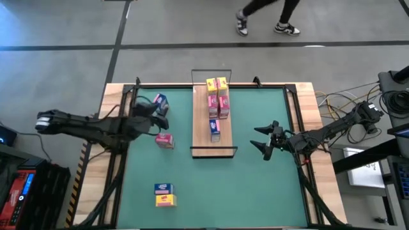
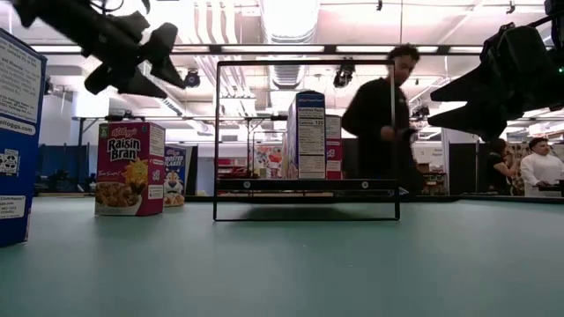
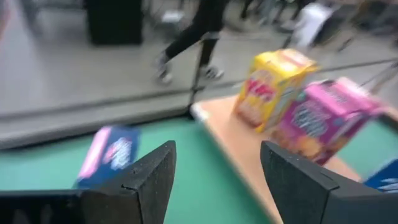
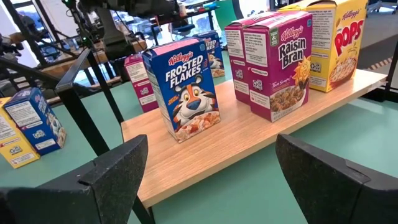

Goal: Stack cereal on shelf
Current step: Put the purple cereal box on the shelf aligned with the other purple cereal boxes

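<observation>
Now cereal boxes (image 4: 189, 87) stand on shelf (image 1: 201, 137); others sit on green table (image 1: 255, 185). Left gripper (image 1: 148, 115) above table, fingers apart, empty. Right gripper (image 1: 265, 137) beside shelf, fingers wide apart, empty.

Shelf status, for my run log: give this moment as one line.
shelf: five cereal boxes, blue Frosted Flakes nearest front | left tool: open, empty, above table left of shelf | right tool: open, empty, right of shelf
</observation>
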Robot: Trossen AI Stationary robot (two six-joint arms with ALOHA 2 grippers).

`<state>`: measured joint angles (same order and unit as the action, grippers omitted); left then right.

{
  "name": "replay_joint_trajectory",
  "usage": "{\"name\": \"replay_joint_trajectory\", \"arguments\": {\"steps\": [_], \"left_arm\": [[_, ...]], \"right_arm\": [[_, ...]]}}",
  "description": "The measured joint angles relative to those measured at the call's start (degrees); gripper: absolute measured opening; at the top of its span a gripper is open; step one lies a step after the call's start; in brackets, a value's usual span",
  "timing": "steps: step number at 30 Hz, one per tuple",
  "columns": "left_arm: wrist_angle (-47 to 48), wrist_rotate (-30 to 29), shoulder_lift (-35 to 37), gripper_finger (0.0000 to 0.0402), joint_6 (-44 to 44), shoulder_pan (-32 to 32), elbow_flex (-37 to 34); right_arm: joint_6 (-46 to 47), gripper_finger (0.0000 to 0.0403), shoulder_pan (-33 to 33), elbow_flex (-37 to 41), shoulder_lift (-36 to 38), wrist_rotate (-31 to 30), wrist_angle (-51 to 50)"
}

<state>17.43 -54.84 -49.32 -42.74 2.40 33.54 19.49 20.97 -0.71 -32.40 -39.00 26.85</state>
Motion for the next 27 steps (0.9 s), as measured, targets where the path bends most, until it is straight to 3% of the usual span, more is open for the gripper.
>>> {"name": "replay_joint_trajectory", "arguments": {"steps": [5, 9, 17, 27], "left_arm": [[24.6, 4.9, -5.4, 0.0218, -15.0, -1.9, 10.7], [33.3, 7.4, -9.5, 0.0218, -20.8, -3.8, 16.8], [38.1, 10.9, -14.4, 0.0239, -24.0, -7.6, 20.3], [39.4, 12.8, -16.9, 0.0377, -23.8, -11.0, 20.3]], "right_arm": [[0.0, 0.0341, 0.0, 0.0, 0.0, 0.0, 0.0], [0.0, 0.0341, 0.0, 0.0, 0.0, 0.0, 0.0], [0.0, 0.0341, 0.0, 0.0, 0.0, 0.0, 0.0], [0.0, 0.0341, 0.0, 0.0, 0.0, 0.0, 0.0]]}}
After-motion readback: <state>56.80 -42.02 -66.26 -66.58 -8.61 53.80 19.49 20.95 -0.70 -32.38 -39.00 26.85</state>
